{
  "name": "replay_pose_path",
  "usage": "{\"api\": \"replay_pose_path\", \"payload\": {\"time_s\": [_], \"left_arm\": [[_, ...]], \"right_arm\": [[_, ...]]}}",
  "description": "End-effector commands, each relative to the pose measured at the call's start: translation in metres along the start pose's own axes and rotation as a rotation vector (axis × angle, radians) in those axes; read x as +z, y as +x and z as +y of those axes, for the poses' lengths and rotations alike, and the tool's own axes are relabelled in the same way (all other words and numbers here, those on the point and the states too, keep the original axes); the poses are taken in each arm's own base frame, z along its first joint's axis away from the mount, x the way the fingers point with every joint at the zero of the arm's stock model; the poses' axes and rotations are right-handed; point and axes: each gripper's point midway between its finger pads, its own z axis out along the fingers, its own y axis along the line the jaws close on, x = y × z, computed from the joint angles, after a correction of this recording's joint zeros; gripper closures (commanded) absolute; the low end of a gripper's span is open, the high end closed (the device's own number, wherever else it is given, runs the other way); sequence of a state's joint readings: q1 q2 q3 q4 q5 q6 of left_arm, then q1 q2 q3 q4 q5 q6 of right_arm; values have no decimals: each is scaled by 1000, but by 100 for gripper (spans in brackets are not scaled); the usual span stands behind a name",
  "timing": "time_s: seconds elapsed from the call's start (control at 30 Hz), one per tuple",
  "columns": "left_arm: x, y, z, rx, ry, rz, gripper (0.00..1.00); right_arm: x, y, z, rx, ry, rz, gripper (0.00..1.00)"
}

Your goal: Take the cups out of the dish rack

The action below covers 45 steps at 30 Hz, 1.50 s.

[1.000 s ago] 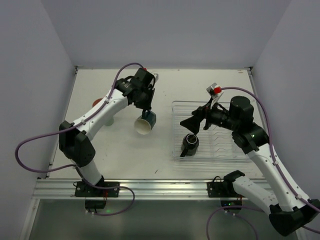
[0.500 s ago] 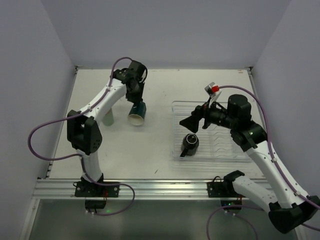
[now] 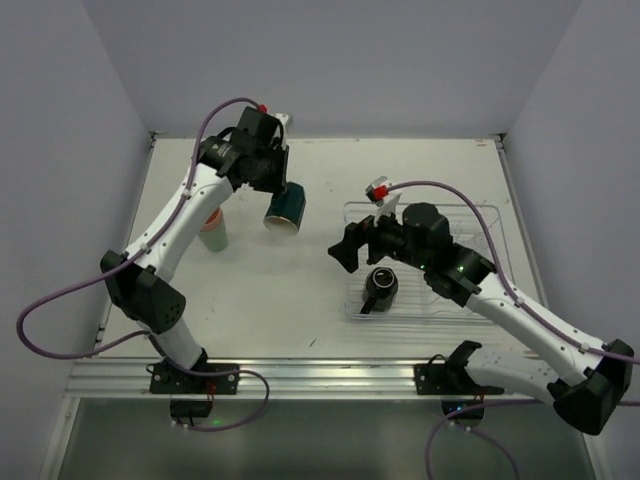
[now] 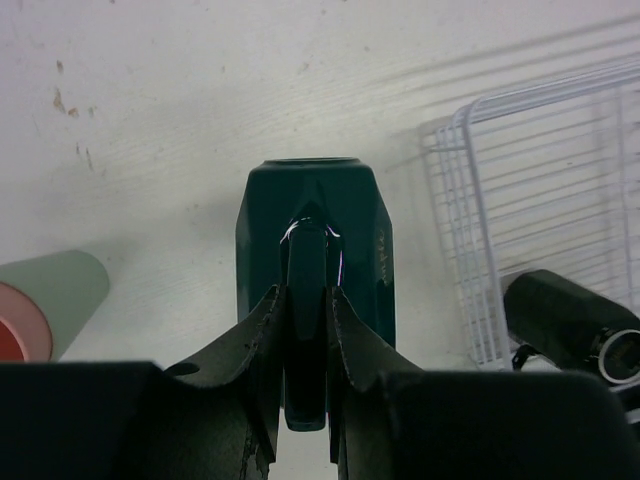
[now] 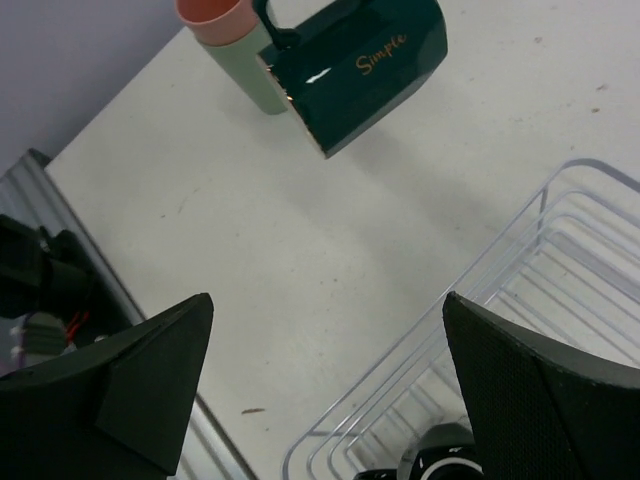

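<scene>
Your left claw [image 4: 305,300] grips the teal mug [image 4: 310,215], left of the dish rack [image 3: 497,228], beside the unloaded tumblers [image 3: 213,230]; your right claw [image 5: 330,340] gapes wide; the black mug [image 3: 381,286] inside the rack awaits.

left arm stretched forward, left gripper [image 4: 305,300] clamped on dark teal mug [image 4: 310,205] handle; right gripper [image 3: 346,250] spread wide, pointing left.

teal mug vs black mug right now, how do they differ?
Colour: the dark teal handled mug against the black handled mug. Place: the teal one is out over the white table; the black one sits inside the see-through plastic dish rack. State: the left tool is shut on the teal one's handle; nothing touches the black one. Both have a handle.
</scene>
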State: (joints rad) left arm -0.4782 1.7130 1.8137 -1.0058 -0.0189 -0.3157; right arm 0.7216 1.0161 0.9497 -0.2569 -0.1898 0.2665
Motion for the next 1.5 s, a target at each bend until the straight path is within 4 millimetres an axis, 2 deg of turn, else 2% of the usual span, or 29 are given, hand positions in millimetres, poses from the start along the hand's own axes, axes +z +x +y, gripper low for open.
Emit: {"api": "replay_pose_path", "payload": {"time_s": [0.0, 0.03, 0.1, 0.13, 0.23, 0.33, 0.43, 0.5, 0.57, 0.6, 0.67, 0.83, 0.97, 1.0, 1.03, 1.1, 1.13, 1.17, 1.23, 1.27, 1.3, 1.33, 1.37, 1.47], "left_arm": [[-63, -44, -40, -8, 164, -204, 100], [-67, -46, -44, -12, 176, -214, 100], [-76, -46, -53, -6, 206, -226, 100], [-77, -45, -56, -8, 210, -226, 100], [-84, -43, -64, -1, 228, -232, 100], [-86, -39, -67, 4, 231, -230, 100], [-91, -38, -68, 2, 239, -238, 100], [-92, -37, -69, 4, 253, -236, 100], [-94, -35, -69, 6, 252, -237, 100], [-94, -33, -69, 6, 250, -236, 100], [-95, -32, -68, 7, 250, -237, 100], [-97, -28, -71, 4, 273, -235, 100], [-105, -28, -73, 3, 291, -245, 100], [-106, -28, -74, 4, 299, -243, 100], [-107, -27, -76, 7, 308, -242, 100], [-110, -26, -78, 6, 324, -245, 100], [-110, -24, -79, 8, 326, -241, 100], [-110, -24, -79, 9, 327, -239, 100], [-109, -22, -78, 9, 321, -237, 100], [-109, -20, -77, 9, 322, -233, 100], [-109, -20, -76, 9, 319, -236, 100], [-111, -20, -76, 9, 320, -241, 100], [-110, -19, -75, 10, 317, -238, 100], [-109, -17, -76, 13, 318, -235, 100]], "right_arm": [[23, -24, -22, -100, 220, -145, 1], [30, -28, -3, -134, 212, -173, 1], [37, -36, -7, -212, 322, -228, 2], [49, -36, 8, -235, 321, -259, 3], [67, -41, 11, -286, 436, -300, 9], [72, -45, 19, -344, 514, -365, 14], [72, -52, 29, -350, 543, -413, 16], [72, -51, 25, -406, 613, -421, 16], [66, -61, 30, -390, 642, -502, 17], [64, -58, 24, -451, 704, -487, 17], [56, -68, 29, -432, 726, -555, 19], [63, -68, 29, -490, 769, -533, 20], [59, -76, 27, -495, 832, -586, 20], [56, -78, 25, -545, 864, -576, 20], [54, -80, 24, -507, 887, -619, 20], [48, -83, 22, -567, 950, -622, 21], [46, -89, 23, -542, 966, -652, 22], [55, -83, 23, -579, 978, -625, 25], [60, -83, 25, -581, 981, -622, 44], [62, -81, 24, -582, 986, -615, 58], [63, -82, 23, -574, 992, -614, 83], [62, -83, 22, -564, 994, -617, 92], [62, -83, 22, -566, 996, -614, 100], [60, -85, 22, -574, 1000, -613, 100]]}}
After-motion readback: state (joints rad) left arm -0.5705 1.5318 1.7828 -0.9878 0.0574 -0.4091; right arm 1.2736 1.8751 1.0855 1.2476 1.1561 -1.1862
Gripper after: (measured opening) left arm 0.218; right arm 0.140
